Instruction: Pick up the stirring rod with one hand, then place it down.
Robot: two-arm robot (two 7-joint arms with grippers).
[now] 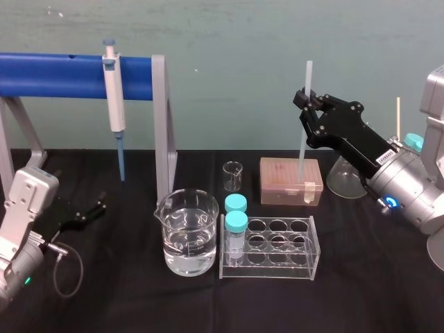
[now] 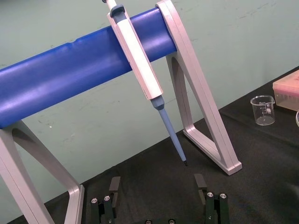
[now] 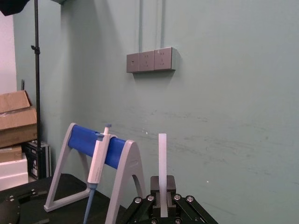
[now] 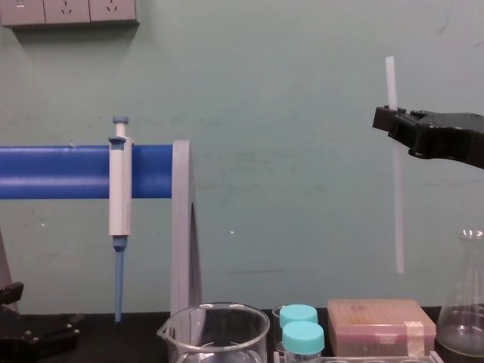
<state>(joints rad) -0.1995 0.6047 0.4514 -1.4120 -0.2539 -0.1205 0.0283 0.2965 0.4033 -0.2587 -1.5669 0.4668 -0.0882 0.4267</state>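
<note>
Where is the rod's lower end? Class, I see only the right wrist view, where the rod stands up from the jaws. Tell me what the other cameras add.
Observer: In the chest view the stirring rod hangs near upright in the right gripper, with its lower end in the air above the tan box.
Operator: What stands near that box?
Observer: The head view shows a flask beside it on the robot's right and a tube rack in front.
Operator: And the left gripper?
Observer: The left gripper sits low at the robot's left, open, near the pipette stand.
</note>
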